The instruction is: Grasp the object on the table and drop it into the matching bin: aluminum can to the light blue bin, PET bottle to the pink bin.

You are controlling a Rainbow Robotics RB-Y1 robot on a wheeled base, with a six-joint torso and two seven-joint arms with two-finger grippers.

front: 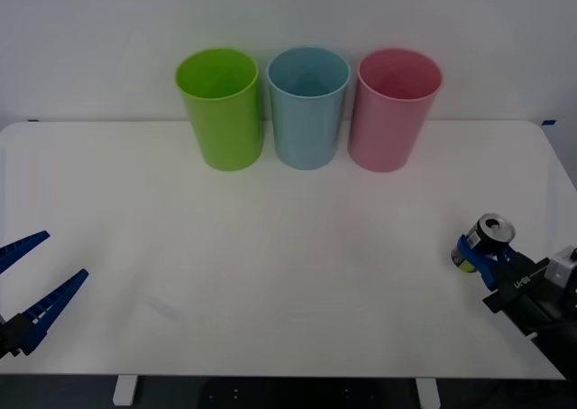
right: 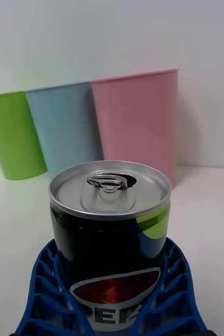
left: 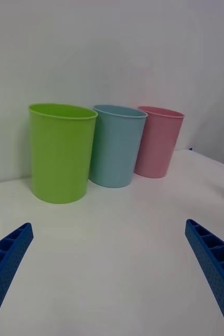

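Bare counter (front: 288, 274) spans the middle and lower frame, offering open passage. Across the upper centre, the path is blocked by three touching bins: lime green bin (front: 220, 108), light blue bin (front: 307, 106), pink bin (front: 394, 109).

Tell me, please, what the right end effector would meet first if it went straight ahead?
Probably the pink bin: the right end effector, shut on the aluminum can, faces it across bare table.
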